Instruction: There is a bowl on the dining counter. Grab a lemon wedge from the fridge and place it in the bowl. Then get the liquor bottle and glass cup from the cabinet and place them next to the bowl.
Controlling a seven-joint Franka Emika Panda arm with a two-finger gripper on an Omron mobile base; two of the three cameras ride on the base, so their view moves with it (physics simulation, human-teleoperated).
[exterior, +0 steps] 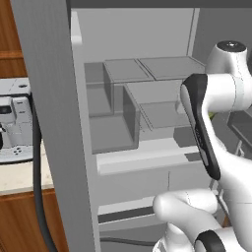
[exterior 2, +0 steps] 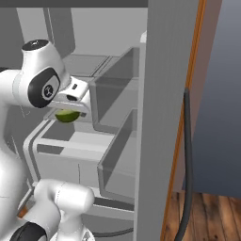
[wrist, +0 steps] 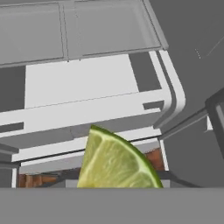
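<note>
Lemon wedge (wrist: 117,162) sits clamped in tool (exterior 2: 68,109) just under wrist, inside open fridge (exterior: 147,147) above its shelves; best to back straight out, grip firm, clearing door bins before turning away.

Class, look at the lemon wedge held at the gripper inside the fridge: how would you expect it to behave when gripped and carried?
The lemon wedge looks small, so probably light. Its glossy cut flesh suggests it may be soft and slippery under a squeeze. The curved rind and flat faces mean it would likely rock, not roll far.
</note>
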